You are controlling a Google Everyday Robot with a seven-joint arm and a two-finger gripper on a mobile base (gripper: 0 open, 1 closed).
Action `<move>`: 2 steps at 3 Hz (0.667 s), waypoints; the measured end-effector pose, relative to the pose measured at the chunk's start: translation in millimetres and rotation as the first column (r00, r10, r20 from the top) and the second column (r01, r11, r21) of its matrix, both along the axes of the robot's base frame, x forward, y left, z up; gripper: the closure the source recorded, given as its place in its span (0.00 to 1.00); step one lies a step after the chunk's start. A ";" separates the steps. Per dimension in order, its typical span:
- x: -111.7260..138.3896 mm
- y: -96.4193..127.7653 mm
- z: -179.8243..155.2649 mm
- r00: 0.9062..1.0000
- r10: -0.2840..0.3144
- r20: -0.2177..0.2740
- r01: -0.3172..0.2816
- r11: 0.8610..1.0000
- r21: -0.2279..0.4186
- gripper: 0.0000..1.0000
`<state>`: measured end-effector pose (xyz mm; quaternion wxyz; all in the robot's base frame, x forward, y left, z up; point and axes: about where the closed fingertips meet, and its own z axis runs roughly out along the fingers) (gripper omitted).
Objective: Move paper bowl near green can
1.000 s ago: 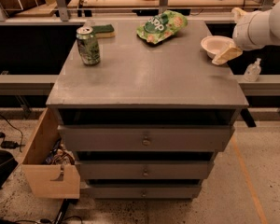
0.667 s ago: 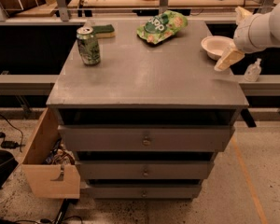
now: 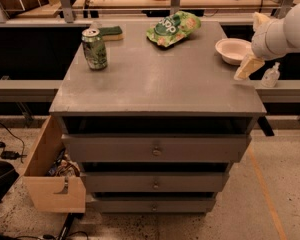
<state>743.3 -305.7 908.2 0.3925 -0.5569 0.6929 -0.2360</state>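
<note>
Paper bowl [image 3: 232,50] beside tool [image 3: 248,66] at right; green can [image 3: 94,49] upright left.

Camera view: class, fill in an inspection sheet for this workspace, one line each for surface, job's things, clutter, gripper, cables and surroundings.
Surface: grey cabinet top, flat.
Job's things: paper bowl upright near the right edge; green can upright at the left, well apart from it.
Clutter: green snack bag and sponge at the back.
Gripper: gripper at the bowl's near right side; contact cannot be told.
Cables: black cable on the floor, left.
Surroundings: drawers below; cardboard box lower left; small bottle on the right ledge.
</note>
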 end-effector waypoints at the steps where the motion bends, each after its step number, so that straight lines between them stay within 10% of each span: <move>1: 8.2 -8.0 -2.5 1.000 -0.012 0.008 0.012 1.000 -0.008 0.00; 2: 22.7 -18.9 -2.4 0.997 -0.040 0.064 0.037 0.998 0.047 0.00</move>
